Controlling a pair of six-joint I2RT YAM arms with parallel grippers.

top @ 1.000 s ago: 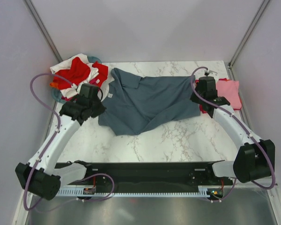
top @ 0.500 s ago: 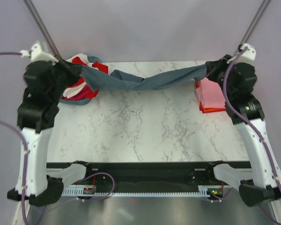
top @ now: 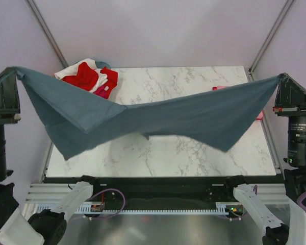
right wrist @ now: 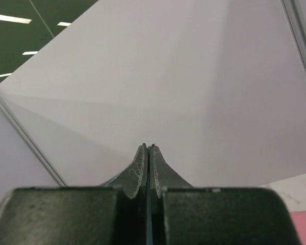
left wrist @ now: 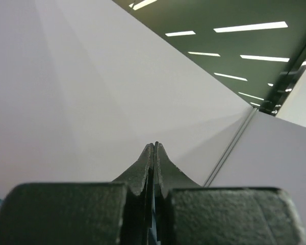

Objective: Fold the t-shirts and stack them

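A: Colour of the big shirt?
B: The blue-grey t-shirt (top: 158, 115) is plain slate, no print.
A: Desk?
B: The desk (top: 194, 148) is white marble with grey veins. The shirt pile (top: 86, 76) at its far-left corner is red, white and a bit of magenta. There's a sliver of pink shirt (top: 218, 88) at its far-right corner.
A: Pincers?
B: Left pincer (left wrist: 154, 148) and right pincer (right wrist: 146, 149) are both matte black. The cable (top: 109, 194) is purple.

A white, grey-veined marble tabletop (top: 194, 81) stands inside pale lilac wall panels (top: 158, 30) joined at the far left and far right corners by slanting metal posts (top: 45, 31), beneath a dark ceiling (left wrist: 234, 10) with long strip lights (left wrist: 250, 26).
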